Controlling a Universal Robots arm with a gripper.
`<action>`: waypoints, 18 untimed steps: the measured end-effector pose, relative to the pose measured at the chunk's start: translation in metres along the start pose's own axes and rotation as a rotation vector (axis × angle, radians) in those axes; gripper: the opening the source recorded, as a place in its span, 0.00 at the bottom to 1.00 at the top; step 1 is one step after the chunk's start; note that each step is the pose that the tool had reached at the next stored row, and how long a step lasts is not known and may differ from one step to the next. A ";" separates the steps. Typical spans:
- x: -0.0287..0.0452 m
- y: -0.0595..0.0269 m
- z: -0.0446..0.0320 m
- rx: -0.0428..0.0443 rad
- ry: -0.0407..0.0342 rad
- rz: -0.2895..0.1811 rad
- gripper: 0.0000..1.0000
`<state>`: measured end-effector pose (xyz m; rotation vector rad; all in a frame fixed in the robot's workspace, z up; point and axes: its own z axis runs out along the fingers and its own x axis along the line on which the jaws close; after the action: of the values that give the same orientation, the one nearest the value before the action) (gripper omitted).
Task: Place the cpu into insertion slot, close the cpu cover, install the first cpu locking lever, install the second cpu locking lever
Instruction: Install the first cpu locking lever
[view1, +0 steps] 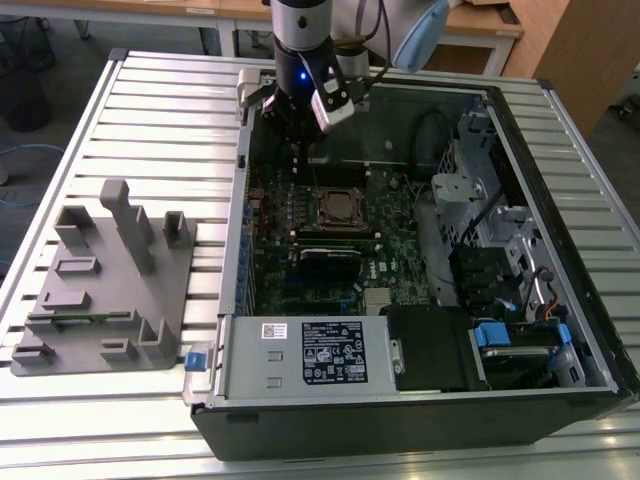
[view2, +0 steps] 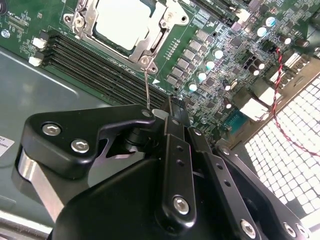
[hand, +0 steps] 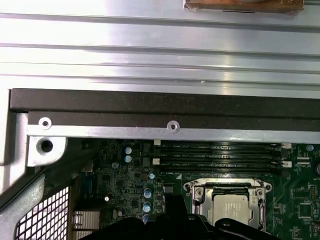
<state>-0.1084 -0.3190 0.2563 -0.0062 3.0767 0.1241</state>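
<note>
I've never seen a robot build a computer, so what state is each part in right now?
cpu: seated, metal top showing.
cpu cover: down flat around the cpu.
locking lever: raised, unlatched, top end by the hand.
hand: low over the motherboard.
computer case: side open.

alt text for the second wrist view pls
The black gripper hangs in the foreground over a green motherboard, its tip close to a thin metal lever rising from a corner of the silvery cpu cover. The pale cpu lies framed inside that cover, with memory slots beside it.
</note>
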 end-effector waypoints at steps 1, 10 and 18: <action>0.0000 0.0002 0.0002 -0.0012 -0.0002 0.000 0.11; 0.0005 0.0033 0.0050 -0.0068 -0.0005 0.000 0.11; 0.0008 0.0071 0.0065 -0.0122 -0.0005 0.001 0.11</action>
<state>-0.1089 -0.3113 0.2504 -0.0055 3.0754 0.1429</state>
